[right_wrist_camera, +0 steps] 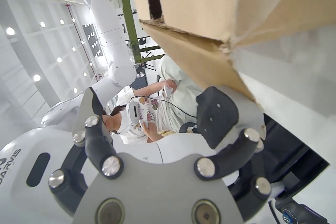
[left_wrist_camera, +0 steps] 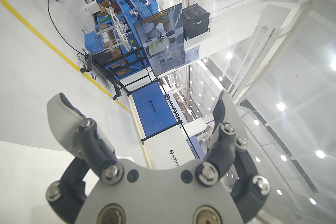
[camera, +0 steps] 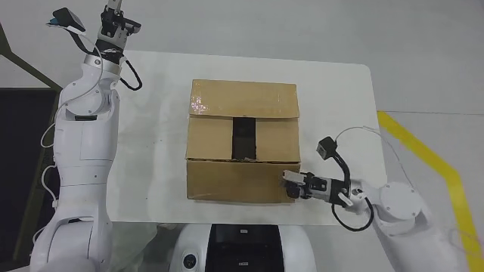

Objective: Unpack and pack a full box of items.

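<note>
A brown cardboard box (camera: 242,140) stands in the middle of the white table (camera: 340,106). Its left and right flaps are folded nearly closed, with a dark gap (camera: 244,137) between them. My right gripper (camera: 291,183) is at the box's near right corner, open. In the right wrist view the box's near flap (right_wrist_camera: 199,57) slants down onto one finger pad (right_wrist_camera: 218,114) of the right gripper (right_wrist_camera: 152,104), and nothing sits between the fingers. My left gripper (camera: 114,0) is held high beyond the table's far left corner. It is open and empty (left_wrist_camera: 141,99), and it points up into the room.
Bare table surface lies to the left and right of the box and along the far edge. A yellow floor line (camera: 423,151) runs past the table's right side. A dark panel (camera: 23,136) sits on the floor to the left.
</note>
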`<state>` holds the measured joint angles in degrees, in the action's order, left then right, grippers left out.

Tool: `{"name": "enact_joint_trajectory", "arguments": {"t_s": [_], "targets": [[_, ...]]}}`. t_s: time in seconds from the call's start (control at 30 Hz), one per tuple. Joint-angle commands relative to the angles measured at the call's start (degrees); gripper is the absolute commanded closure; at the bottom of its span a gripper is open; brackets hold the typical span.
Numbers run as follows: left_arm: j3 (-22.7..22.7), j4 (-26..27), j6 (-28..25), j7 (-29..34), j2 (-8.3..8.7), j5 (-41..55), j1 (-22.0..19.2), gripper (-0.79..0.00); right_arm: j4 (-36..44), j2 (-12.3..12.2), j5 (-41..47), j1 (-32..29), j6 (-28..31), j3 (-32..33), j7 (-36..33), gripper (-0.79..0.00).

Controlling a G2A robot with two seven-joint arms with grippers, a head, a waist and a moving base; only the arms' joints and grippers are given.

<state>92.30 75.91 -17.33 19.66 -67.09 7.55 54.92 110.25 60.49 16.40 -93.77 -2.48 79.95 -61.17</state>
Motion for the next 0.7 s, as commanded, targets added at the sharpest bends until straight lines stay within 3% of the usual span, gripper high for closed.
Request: {"name": "enact_joint_trajectory", "arguments": {"t_s": [0.0,0.37,0.67], "targets": [[0.0,0.0,0.0,0.0,0.0,0.0,0.0,-0.785,1.08,-0.18,1.9,-0.31,0.0,1.12,-1.01,-0.785],[0.0,0.0,0.0,0.0,0.0,0.0,0.0,-0.785,1.54,-0.42,9.68,2.56,0.62,3.7,-0.37,-0.785],[0.0,0.0,0.0,0.0,0.0,0.0,0.0,-0.785,-7.53,0.3,11.86,12.16,-1.08,-0.85,3.76,-0.785]]}}
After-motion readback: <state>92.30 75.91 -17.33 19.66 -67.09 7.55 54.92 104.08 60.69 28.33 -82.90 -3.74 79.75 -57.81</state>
